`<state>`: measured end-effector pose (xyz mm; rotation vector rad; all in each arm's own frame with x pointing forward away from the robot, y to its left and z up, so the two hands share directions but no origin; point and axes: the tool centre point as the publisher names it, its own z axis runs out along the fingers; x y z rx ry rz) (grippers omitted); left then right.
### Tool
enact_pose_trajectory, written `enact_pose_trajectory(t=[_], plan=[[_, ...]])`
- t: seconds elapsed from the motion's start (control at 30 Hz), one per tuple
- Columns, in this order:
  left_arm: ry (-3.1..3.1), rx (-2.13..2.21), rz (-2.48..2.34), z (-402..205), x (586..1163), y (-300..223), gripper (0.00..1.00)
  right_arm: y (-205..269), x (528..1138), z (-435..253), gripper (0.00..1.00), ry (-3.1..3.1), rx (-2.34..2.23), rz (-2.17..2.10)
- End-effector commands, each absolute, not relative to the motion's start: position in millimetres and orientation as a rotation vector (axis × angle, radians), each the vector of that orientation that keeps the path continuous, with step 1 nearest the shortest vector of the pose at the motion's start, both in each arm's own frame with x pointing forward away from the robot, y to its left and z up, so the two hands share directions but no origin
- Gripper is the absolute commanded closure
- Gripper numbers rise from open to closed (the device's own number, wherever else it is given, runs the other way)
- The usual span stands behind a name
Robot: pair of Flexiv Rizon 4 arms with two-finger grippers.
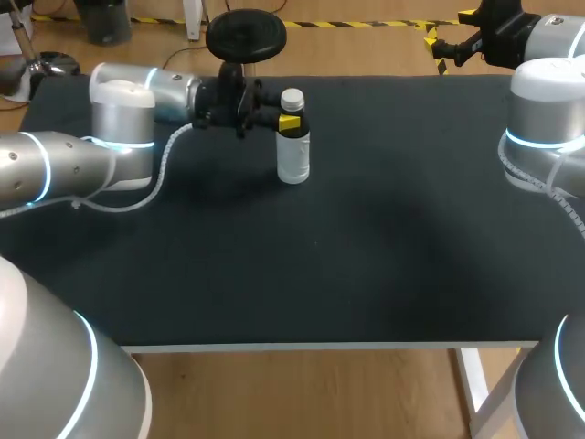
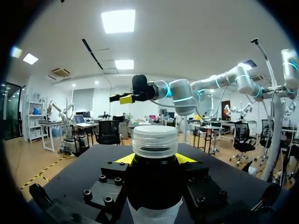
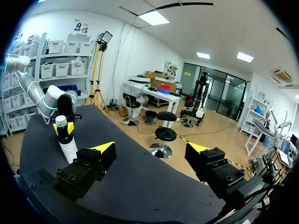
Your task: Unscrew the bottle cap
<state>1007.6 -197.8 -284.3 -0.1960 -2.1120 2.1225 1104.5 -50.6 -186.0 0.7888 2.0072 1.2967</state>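
A small bottle [image 1: 293, 151] with a white lower body, a dark upper part and a white ribbed cap [image 1: 292, 98] stands upright at the back of the table, left of centre. My left gripper [image 1: 289, 122] comes in level from the left and is shut on the bottle just under the cap. In the left wrist view the cap [image 2: 154, 140] rises between the yellow fingertips [image 2: 122, 159], which press the dark neck from both sides. My right gripper [image 3: 152, 151] hangs open and empty at the far right, well away from the bottle [image 3: 69, 148].
The black tabletop [image 1: 384, 247] stretches from the bottle to the white front edge [image 1: 320, 346]. My right arm [image 1: 544, 119] stands over the table's right side, with its gripper [image 1: 448, 48] past the back right corner.
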Motion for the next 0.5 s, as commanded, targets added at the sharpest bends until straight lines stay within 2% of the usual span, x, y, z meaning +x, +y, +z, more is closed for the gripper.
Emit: enact_pose_trajectory(t=[0.03, 0.5], plan=[[-2.103, -0.197, 2.130, -286.5, 1009.5, -196.0, 1.00, -50.5, 1104.4, -185.8, 0.00, 2.008, 0.790, 1.295], [-2.105, -0.179, 2.140, -286.1, 1010.3, -194.8, 1.00, -50.5, 1104.4, -185.8, 0.00, 2.008, 0.790, 1.295]])
